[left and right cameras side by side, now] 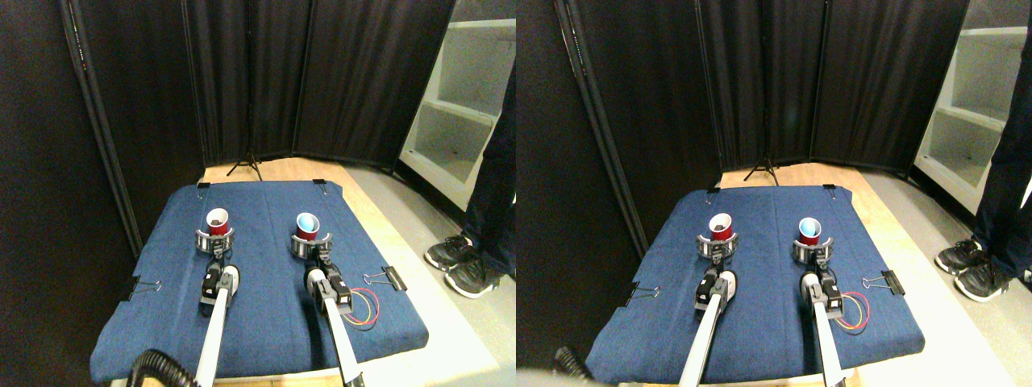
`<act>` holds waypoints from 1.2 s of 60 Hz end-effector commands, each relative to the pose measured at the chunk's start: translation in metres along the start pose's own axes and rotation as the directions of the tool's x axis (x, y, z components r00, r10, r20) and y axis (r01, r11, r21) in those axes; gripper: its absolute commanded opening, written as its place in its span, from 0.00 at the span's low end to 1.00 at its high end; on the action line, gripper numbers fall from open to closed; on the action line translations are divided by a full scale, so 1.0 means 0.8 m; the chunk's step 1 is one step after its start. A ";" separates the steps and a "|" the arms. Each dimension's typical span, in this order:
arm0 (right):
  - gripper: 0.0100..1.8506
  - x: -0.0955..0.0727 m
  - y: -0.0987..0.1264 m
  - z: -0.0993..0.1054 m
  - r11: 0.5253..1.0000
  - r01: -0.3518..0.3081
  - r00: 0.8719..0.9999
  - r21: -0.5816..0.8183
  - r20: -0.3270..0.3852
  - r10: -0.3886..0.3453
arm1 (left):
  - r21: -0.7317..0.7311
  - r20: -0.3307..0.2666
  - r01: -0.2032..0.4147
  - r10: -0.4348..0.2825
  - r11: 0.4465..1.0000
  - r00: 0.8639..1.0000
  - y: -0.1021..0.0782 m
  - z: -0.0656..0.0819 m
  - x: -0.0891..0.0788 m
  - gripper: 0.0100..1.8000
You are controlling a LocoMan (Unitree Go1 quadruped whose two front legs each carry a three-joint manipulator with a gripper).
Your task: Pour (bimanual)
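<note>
Light is even and moderate from overhead. The black curtains (322,81) swallow detail, while the white shelf (463,105) at the right edge looks washed out. Soft, short shadows lie on the blue pad (266,322). Wide-angle bending curves the edges; fine detail is soft.

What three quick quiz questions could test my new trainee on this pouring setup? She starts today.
1. True or false: the left cup has a white inside and the right cup a blue inside.
2. What covers the table? A) blue cloth B) bare steel C) green mat
3. What holds the blue cloth at its right edge?

Key: 1 true. 2 A. 3 a black binder clip.
</note>
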 end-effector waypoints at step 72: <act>0.17 0.034 0.003 -0.004 0.999 0.040 0.994 -0.007 0.104 -0.039 | 0.103 0.111 -0.081 0.070 0.991 0.991 -0.001 -0.021 0.035 0.18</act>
